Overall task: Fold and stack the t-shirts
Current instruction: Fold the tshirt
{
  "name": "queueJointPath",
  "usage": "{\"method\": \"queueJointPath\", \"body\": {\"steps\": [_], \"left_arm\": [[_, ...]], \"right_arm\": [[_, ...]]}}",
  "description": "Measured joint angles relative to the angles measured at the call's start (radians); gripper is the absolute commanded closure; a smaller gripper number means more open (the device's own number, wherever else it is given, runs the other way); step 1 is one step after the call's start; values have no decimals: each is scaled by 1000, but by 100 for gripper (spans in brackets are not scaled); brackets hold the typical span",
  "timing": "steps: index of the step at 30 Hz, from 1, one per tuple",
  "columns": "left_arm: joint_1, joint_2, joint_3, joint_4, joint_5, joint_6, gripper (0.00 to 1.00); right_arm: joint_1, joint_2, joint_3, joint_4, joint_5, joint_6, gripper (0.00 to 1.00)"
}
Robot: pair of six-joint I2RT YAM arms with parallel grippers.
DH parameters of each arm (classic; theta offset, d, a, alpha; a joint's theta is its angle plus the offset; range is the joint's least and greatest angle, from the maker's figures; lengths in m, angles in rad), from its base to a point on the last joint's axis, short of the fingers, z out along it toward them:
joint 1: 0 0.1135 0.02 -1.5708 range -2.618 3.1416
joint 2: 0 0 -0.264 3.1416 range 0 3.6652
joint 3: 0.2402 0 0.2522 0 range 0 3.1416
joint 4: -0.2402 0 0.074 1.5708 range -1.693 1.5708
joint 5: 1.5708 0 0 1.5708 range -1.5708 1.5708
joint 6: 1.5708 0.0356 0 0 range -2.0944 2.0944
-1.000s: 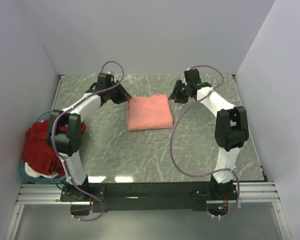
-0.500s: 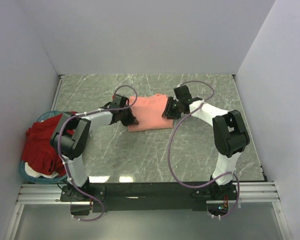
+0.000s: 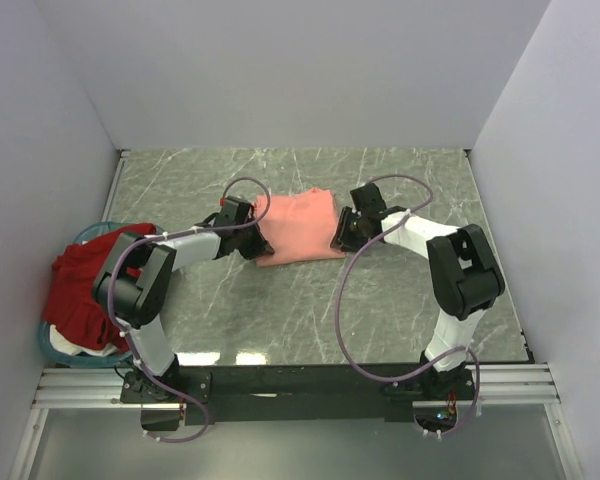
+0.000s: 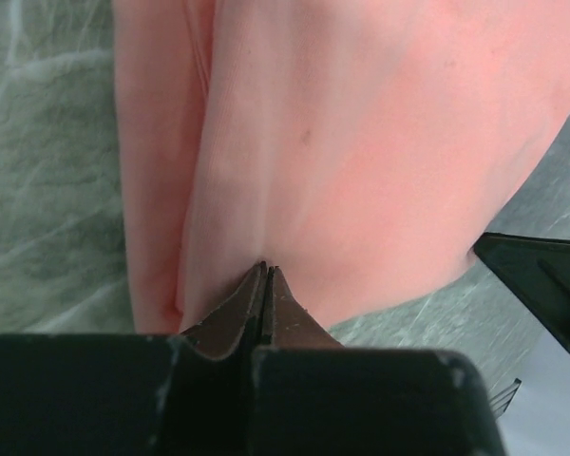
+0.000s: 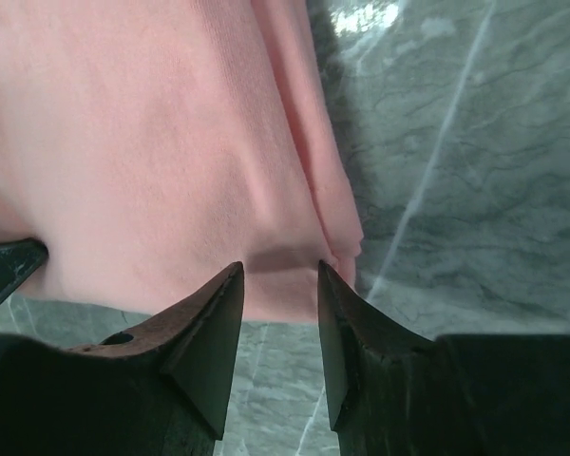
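Left fingers pressed together at pink t-shirt edge, hold unclear; right fingers spread: close, confirm cloth, lift evenly.

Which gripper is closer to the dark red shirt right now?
Left. The left gripper sits at the salmon-pink shirt's left edge, the right gripper at its right edge, farther from the dark red shirt.
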Motion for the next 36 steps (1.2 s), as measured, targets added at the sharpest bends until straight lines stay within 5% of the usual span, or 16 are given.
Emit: {"method": "queueJointPath", "body": {"steps": [8,18,26,36], "left_arm": [[11,-7,195,-182,-33,42,97],[77,221,544,-209,-33,117,97],[137,397,605,-232,-22,133,99],[162,409,602,-201,14,130,99]], "right_arm": [[-2,-29,99,-78,54,-38,55],[-13,200,545,-115,-1,-58,56],[-38,410,714,-114,-91,-42,57],[-130,541,776,-145,-196,-17,57]]}}
